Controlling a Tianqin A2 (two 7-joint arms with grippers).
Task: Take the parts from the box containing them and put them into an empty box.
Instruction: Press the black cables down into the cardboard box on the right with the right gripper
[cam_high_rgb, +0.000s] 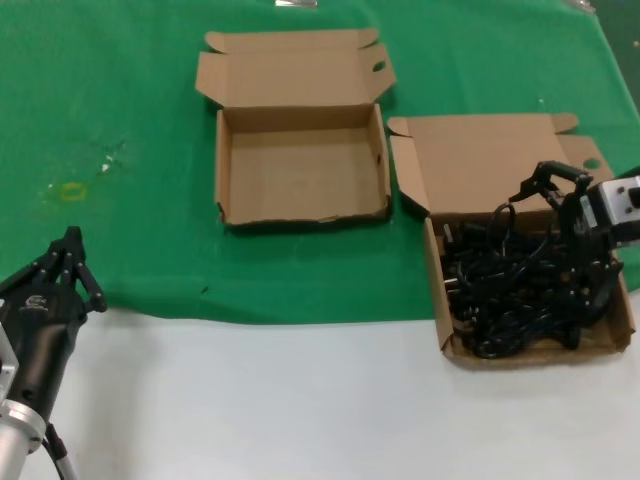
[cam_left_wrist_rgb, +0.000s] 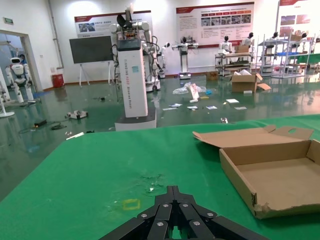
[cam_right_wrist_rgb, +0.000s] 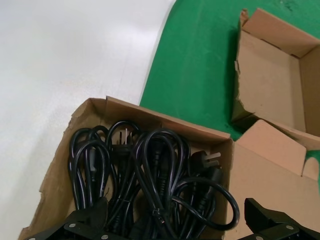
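Note:
The box containing the parts sits at the right with its lid open. It is filled with tangled black power cords. My right gripper is open wide just above the cords, with one finger near the lid hinge and the other toward the box's right side. In the right wrist view the cords lie between its spread fingers in the box, and nothing is gripped. The empty box stands open at the middle back, and also shows in the left wrist view and the right wrist view. My left gripper is shut and idle at the front left.
A green cloth covers the back of the table, and bare white tabletop lies in front. A small yellow mark is on the cloth at the left. The two boxes stand about a hand's width apart.

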